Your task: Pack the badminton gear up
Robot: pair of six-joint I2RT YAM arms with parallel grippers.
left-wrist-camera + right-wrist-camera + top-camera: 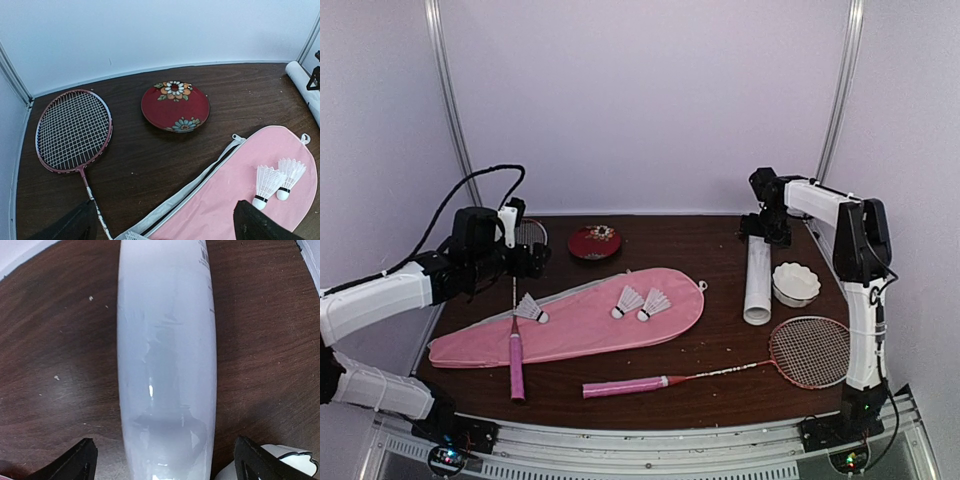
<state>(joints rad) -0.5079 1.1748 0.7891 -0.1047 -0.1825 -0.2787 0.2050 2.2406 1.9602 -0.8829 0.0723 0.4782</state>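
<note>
Dark wood worktop [660, 250], white-walled booth.

1. Pink bag [580, 320]: flat across the centre, 8 to 2 o'clock. Zip open, probably for sliding gear in.
2. White tube [758, 285]: 3 o'clock, lying lengthwise. Right claw [765, 232] hangs over its far end with jaws wide astride it, gripping nothing, arm folded downward. Likely a pick-up.
3. First racket [515, 350]: 9 o'clock, handle crossing the bag.
4. Second racket [720, 375]: 5 o'clock.
5. Left claw [532, 257]: 10 o'clock, open and empty, forearm level.
6. Shuttlecocks [628, 300]: three, resting on the bag.
</note>
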